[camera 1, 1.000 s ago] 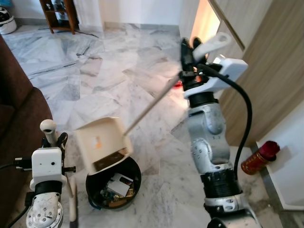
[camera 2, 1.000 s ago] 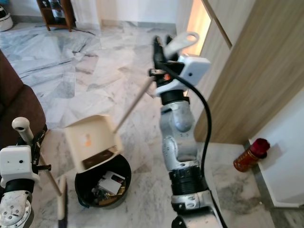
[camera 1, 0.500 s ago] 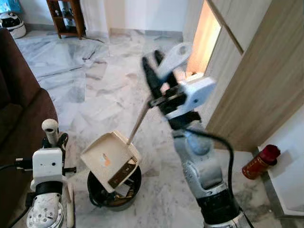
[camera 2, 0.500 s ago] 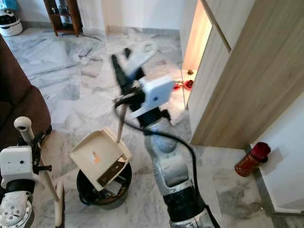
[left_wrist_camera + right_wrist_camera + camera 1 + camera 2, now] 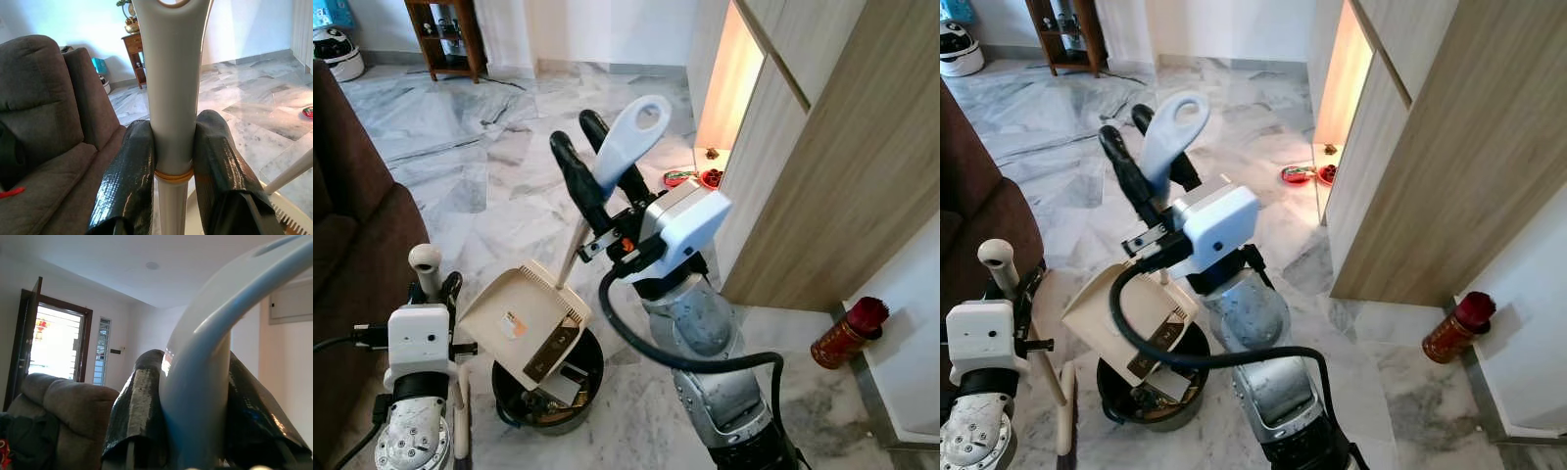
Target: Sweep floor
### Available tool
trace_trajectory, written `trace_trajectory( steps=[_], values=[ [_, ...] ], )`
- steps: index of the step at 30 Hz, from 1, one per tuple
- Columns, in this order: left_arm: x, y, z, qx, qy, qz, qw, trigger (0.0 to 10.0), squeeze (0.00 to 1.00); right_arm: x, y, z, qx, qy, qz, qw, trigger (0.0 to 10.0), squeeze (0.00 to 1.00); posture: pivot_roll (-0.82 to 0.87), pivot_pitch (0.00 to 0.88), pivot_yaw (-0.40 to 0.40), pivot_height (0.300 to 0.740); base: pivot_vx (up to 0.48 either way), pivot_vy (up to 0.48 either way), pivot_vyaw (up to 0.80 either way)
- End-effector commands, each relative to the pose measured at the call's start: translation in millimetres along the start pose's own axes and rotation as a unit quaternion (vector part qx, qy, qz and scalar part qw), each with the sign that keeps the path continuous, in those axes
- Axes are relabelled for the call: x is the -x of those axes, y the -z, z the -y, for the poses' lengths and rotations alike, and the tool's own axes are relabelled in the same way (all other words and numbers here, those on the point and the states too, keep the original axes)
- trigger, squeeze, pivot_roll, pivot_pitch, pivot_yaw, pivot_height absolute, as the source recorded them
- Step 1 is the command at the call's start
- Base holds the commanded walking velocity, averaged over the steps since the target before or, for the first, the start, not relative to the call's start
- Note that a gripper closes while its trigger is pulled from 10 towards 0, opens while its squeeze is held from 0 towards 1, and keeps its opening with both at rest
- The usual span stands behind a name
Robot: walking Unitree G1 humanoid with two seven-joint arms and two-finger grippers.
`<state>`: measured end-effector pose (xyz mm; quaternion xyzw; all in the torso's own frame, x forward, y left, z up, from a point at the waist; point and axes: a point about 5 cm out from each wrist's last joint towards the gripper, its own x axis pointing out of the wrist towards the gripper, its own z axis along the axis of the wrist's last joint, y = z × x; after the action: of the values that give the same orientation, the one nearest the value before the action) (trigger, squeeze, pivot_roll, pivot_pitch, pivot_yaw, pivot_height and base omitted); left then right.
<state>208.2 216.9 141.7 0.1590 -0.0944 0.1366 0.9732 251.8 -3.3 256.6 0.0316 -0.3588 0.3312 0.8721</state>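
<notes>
- My right claw [image 5: 605, 157] pinched the smooth cream dustpan [image 5: 524, 323] by its looped handle, tilted over the round black bin [image 5: 578, 377].
- My left claw [image 5: 173, 161] clamped the glossy broom handle [image 5: 172, 88].

Open marble floor [image 5: 489, 166] ahead, sofa [image 5: 352, 245] on the left, cabinet [image 5: 832, 166] (wooden) right

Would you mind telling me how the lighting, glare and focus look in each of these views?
Left and right eye views: sharp and evenly daylit, with a warm glowing strip beside the wooden cabinet and soft sheen on the marble floor. Left wrist view: the broom handle is crisp between glossy fingers. Right wrist view: the dustpan handle is near and soft, and the window is blown out.
</notes>
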Motion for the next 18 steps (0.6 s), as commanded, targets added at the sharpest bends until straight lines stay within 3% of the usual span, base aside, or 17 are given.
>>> trace_trajectory(
  steps=[1,7,18],
  values=[
    [-3.1,-7,-1.2,-0.016,0.003,0.027,0.999,10.0,0.00,-3.4,-25,-4.9,0.028,-0.014,0.066,0.997,10.0,0.00,0.09,0.096,-0.016,0.740,0.000,0.000,0.00],
    [-4.4,-7,-2.0,-0.017,0.003,0.028,0.999,10.0,0.00,-0.8,-29,-19.6,0.078,-0.074,0.083,0.991,10.0,0.00,0.08,0.099,-0.016,0.740,0.000,0.000,0.00],
    [-3.8,-6,0.5,-0.013,0.004,0.027,1.000,10.0,0.00,0.3,-34,-29.3,0.086,-0.104,0.097,0.986,10.0,0.00,0.08,0.100,-0.021,0.740,0.000,0.000,0.00]
  ],
)
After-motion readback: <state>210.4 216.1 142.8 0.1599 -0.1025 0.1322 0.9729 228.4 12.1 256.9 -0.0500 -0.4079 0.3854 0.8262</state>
